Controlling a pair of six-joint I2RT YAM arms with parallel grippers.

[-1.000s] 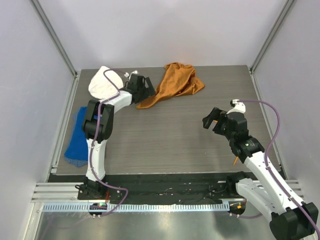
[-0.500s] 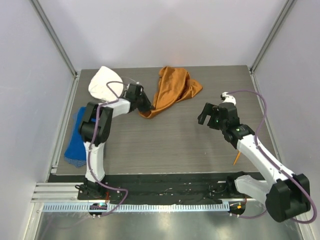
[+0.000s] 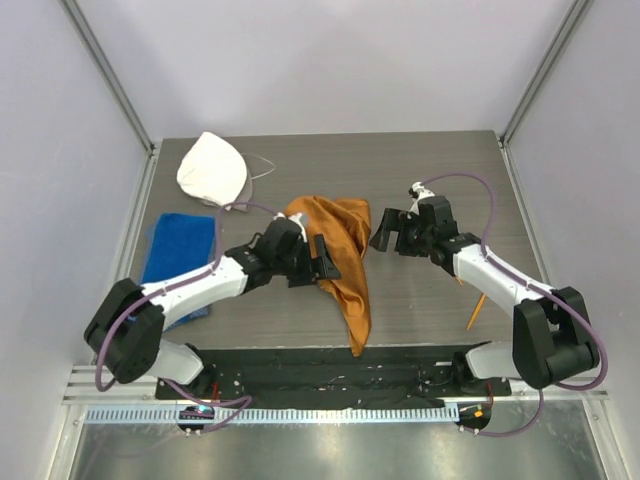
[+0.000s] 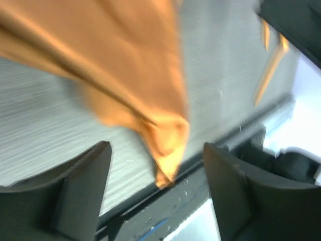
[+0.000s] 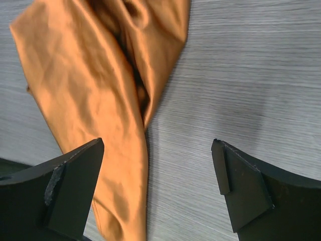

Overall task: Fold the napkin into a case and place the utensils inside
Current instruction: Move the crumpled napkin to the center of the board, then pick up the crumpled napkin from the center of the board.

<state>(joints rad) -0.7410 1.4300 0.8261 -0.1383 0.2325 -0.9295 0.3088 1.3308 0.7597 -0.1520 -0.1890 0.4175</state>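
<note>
The rust-orange napkin [image 3: 345,262] lies crumpled and stretched into a long shape from the table's middle to its near edge. My left gripper [image 3: 312,262] hovers at the napkin's left side, open; in the left wrist view the napkin's blurred tip [image 4: 168,143] lies below, between the wide jaws [image 4: 158,170], at the table edge. My right gripper [image 3: 385,230] is open just right of the napkin's upper part, and the napkin [image 5: 90,85] fills the left of its view [image 5: 156,150]. Thin orange utensils [image 3: 472,313] lie at the right beside the right arm, blurred in the left wrist view [image 4: 270,65].
A white rounded cloth cap [image 3: 212,168] sits at the back left. A blue towel [image 3: 175,255] lies along the left edge, partly under the left arm. The black strip [image 3: 330,365] runs along the table's near edge.
The napkin came from the back of the table to the middle front and stretched out long. The left gripper shut on it, pulled it along, then opened. The right arm swung left toward it.
</note>
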